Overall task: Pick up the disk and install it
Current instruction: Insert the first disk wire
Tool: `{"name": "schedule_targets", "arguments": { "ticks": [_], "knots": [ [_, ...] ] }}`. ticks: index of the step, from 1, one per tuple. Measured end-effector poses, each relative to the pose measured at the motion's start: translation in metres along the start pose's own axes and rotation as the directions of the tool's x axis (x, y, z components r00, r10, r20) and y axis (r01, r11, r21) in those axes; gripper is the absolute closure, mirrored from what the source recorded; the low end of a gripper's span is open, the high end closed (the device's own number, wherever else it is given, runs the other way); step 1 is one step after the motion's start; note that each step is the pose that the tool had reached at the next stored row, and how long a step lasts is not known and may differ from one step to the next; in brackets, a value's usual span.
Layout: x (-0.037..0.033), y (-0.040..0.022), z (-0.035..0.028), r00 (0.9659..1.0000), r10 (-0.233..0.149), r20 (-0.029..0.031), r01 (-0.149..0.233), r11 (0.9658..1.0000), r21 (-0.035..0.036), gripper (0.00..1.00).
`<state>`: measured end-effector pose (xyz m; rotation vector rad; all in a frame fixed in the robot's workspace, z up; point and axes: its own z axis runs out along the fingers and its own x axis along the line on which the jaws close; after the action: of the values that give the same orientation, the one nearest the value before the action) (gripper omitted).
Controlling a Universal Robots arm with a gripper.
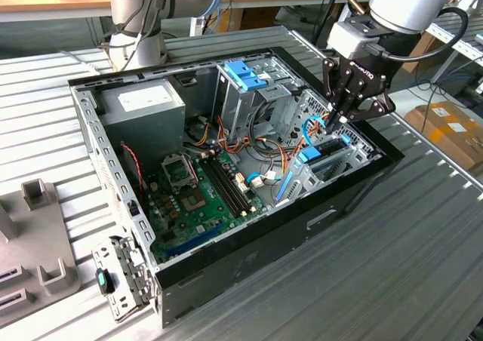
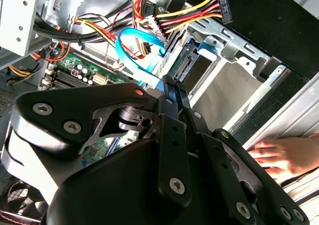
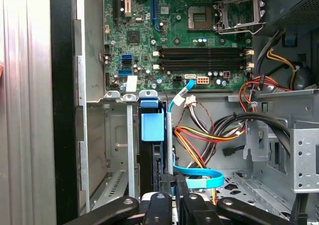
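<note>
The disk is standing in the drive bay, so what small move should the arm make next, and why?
Probably a gentle push along the slot: the disk stands on edge between the drive bay rails, with the gripper at its edge.

This is a robotics lab or workshop. An open computer case (image 1: 264, 243) lies on its side on a ribbed metal bench (image 1: 392, 281), with its motherboard (image 1: 196, 198) and cables (image 1: 272, 156) bare. A robot arm (image 1: 407, 5) hangs its claw (image 1: 336, 120) over the case, and the base of another arm (image 1: 139, 24) stands behind it. Grey fixture blocks (image 1: 38, 243) sit to the exterior view's left of the case. A wooden worktop (image 1: 23, 1) runs behind it, and a cardboard box (image 1: 449, 126) lies beyond it to the exterior view's right.
</note>
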<state>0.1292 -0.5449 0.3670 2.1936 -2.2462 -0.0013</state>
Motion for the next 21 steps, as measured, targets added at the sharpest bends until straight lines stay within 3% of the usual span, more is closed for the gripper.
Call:
{"name": "schedule_targets", "arguments": {
  "ticks": [8,11,16,21],
  "knots": [
    [0.0,0.0014,0.0001,1.0,-0.001,0.0001,0.001,1.0,0.0004,0.84],
    [0.0013,0.0036,0.001,1.0,-0.008,0.0001,0.008,1.0,0.0041,0.84],
    [0.0039,0.0056,0.0049,0.9993,-0.038,-0.0001,0.038,0.999,0.0252,0.84],
    [0.0064,0.012,0.007,0.9984,-0.057,-0.0004,0.057,0.9973,0.0458,0.84]
  ]
}}
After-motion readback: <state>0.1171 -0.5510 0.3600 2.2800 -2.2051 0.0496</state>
